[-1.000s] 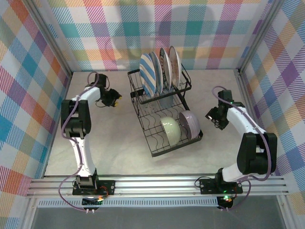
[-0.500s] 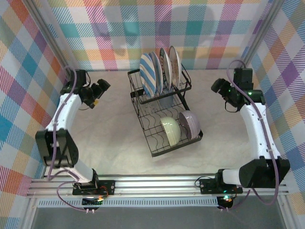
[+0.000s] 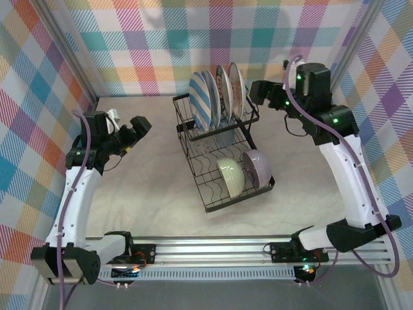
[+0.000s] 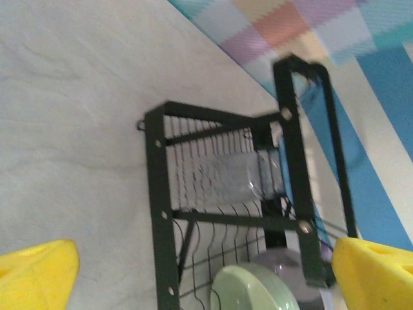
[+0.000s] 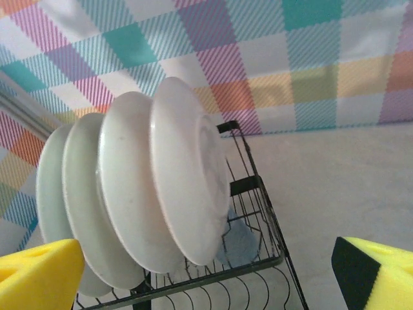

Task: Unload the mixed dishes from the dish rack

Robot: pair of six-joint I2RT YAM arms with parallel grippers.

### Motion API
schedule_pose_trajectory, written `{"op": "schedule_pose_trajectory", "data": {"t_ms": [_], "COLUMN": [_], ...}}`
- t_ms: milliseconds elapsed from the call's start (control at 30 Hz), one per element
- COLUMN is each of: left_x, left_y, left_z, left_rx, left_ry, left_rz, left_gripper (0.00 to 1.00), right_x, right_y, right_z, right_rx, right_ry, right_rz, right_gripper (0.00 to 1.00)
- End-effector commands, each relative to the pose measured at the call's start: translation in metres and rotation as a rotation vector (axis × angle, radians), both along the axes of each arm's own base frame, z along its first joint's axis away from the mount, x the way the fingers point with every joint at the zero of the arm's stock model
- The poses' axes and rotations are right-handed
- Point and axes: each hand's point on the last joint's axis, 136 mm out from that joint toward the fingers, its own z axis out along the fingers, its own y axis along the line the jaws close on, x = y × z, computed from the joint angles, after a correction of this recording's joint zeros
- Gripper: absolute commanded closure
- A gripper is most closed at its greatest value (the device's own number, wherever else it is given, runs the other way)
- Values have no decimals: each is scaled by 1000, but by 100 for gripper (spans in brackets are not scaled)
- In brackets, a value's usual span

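Observation:
The black wire dish rack [image 3: 213,206] stands mid-table. Several striped plates [image 3: 216,97] stand on edge in its far, taller section. A pale green bowl [image 3: 229,175] and a lavender bowl [image 3: 258,169] rest in the near section. My left gripper [image 3: 139,124] hovers open to the left of the rack, holding nothing. Between its yellow fingertips I see the rack [image 4: 155,213], the tumbler [image 4: 235,177] lying inside, and the green bowl [image 4: 251,290]. My right gripper [image 3: 259,90] hangs open right of the plates. It faces their white backs [image 5: 187,174], with the tumbler [image 5: 237,244] below them.
Plaid walls [image 3: 213,39] close in the back and both sides. Bare white tabletop [image 3: 148,187] lies left of the rack and more [image 3: 297,194] to its right. An aluminium rail [image 3: 213,252] runs along the near edge by the arm bases.
Both arms have lifted from low by the table and the right one has swung toward the rack's far end. Both grippers have opened wide.

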Motion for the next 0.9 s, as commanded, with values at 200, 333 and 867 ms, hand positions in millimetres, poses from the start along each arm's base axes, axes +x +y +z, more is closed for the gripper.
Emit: {"op": "schedule_pose_trajectory", "data": {"t_ms": [200, 333, 867], "left_x": [-30, -46, -68], "left_y": [-65, -92, -140], "left_z": [38, 52, 72], "left_rx": [-56, -90, -151], "left_ry": [-209, -297, -428], "left_rz": [-229, -320, -428], "left_gripper": [0, 0, 0], "right_x": [16, 30, 60], "right_y": [31, 39, 42], "right_z": [-10, -19, -48], "right_rx": [-212, -244, -334], "right_ry": [-18, 12, 80], "right_rz": [7, -7, -113], "right_gripper": [4, 8, 28]}}
